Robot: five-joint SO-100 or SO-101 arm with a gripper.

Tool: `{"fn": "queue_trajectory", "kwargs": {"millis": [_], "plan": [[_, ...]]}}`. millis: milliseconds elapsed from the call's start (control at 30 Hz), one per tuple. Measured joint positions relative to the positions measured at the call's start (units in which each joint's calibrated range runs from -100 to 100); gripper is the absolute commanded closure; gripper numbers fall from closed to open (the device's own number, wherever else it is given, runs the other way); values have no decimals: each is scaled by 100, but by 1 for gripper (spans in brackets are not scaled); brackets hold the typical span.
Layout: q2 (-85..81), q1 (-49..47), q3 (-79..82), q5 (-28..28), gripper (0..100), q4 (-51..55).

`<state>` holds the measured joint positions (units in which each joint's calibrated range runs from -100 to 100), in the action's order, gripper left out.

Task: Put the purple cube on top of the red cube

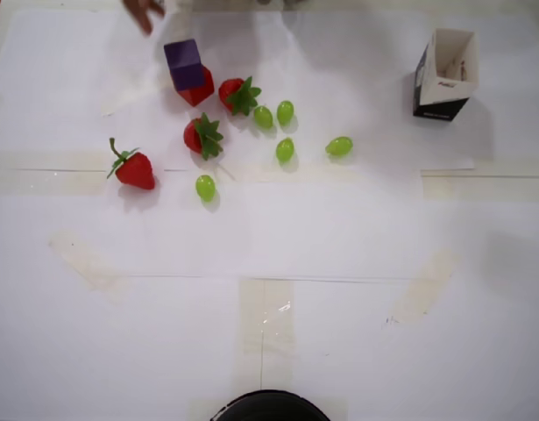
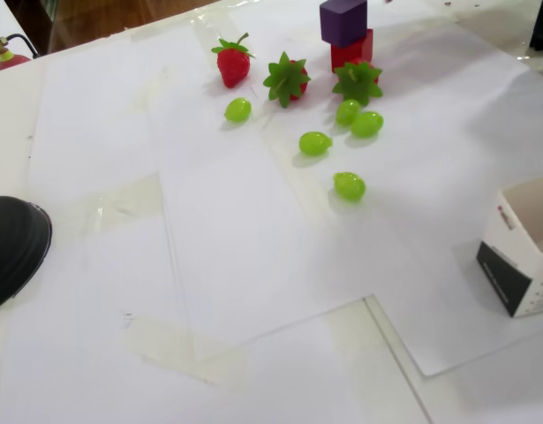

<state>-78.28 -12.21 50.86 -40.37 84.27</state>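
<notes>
White paper [image 1: 278, 237], purple cube [image 1: 184, 65] atop red cube [image 1: 198, 89]; box [image 1: 445, 74] print unreadable; pincer unseen.

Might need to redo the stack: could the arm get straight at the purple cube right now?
Probably yes: the purple cube sits on the red cube, nothing above it. The arm is out of view, so reach is unconfirmed.

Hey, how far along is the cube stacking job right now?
It looks done: the purple cube sits on top of the red cube, as the overhead view also shows. Nothing is in hand; the robot's hand is out of view. No stacking step appears left.
</notes>
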Motion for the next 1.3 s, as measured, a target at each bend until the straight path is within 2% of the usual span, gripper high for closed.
{"fn": "queue_trajectory", "kwargs": {"millis": [400,1067,1300], "plan": [[-127,-202,9,107,94,253],[-109,52,9,186,94,482],[-91,210,9,371,96,545]]}}
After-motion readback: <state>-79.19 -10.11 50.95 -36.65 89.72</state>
